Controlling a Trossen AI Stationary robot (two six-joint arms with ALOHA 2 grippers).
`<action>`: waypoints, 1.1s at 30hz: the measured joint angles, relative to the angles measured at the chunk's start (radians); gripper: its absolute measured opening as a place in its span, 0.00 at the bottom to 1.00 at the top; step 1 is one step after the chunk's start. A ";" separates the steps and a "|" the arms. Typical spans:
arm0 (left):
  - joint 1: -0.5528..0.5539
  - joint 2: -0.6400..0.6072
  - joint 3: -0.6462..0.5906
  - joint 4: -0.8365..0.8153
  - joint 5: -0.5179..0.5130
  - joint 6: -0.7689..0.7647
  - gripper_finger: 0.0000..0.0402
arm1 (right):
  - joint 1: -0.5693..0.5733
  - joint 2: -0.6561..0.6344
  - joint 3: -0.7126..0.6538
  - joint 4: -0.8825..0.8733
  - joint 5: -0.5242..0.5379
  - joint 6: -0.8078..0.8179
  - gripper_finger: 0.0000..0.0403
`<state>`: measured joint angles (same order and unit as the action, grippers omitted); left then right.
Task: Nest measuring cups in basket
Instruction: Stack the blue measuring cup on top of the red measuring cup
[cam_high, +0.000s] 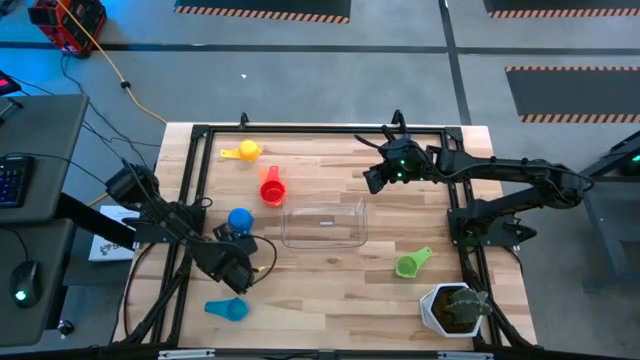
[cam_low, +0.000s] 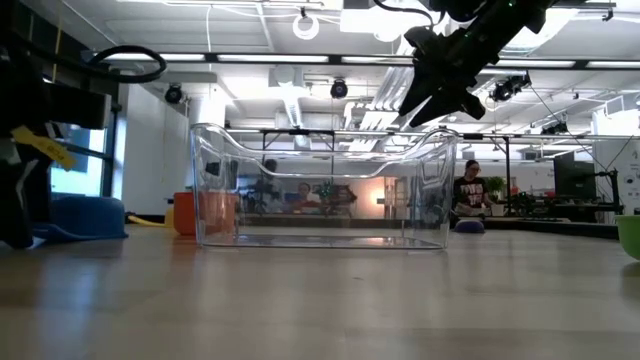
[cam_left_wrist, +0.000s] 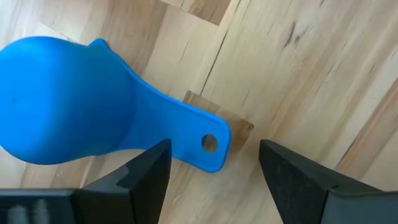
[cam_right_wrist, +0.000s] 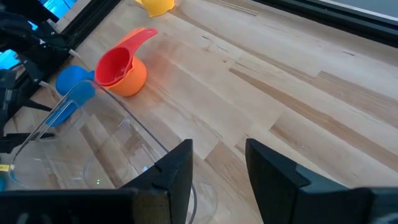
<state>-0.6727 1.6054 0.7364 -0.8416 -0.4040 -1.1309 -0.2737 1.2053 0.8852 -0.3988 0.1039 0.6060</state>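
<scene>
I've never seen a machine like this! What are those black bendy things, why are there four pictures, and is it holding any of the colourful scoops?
Those are two robot arms with two-finger pinchers called grippers. One picture looks down from above, one looks level across the table, and two come from cameras on the arms' wrists. On the wooden table stand a clear basket with nothing in it and measuring cups: yellow, red nested in orange, blue, light blue and green. A potted plant sits in a corner. The left gripper is open by the blue cup's handle, holding nothing. The right gripper waits above the basket, empty.
</scene>
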 joint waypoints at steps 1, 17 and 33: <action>0.000 0.001 0.000 0.001 -0.002 0.000 0.55 | 0.000 0.000 0.000 0.000 0.000 0.000 0.34; 0.006 -0.237 0.018 -0.214 0.027 -0.122 0.01 | 0.000 0.000 0.000 0.000 0.001 -0.002 0.34; 0.157 -0.679 0.290 -0.432 -0.001 -0.092 0.00 | 0.000 0.000 0.000 0.000 0.026 -0.003 0.34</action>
<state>-0.5154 0.9261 1.0268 -1.2732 -0.4053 -1.2232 -0.2737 1.2053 0.8850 -0.3990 0.1299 0.6025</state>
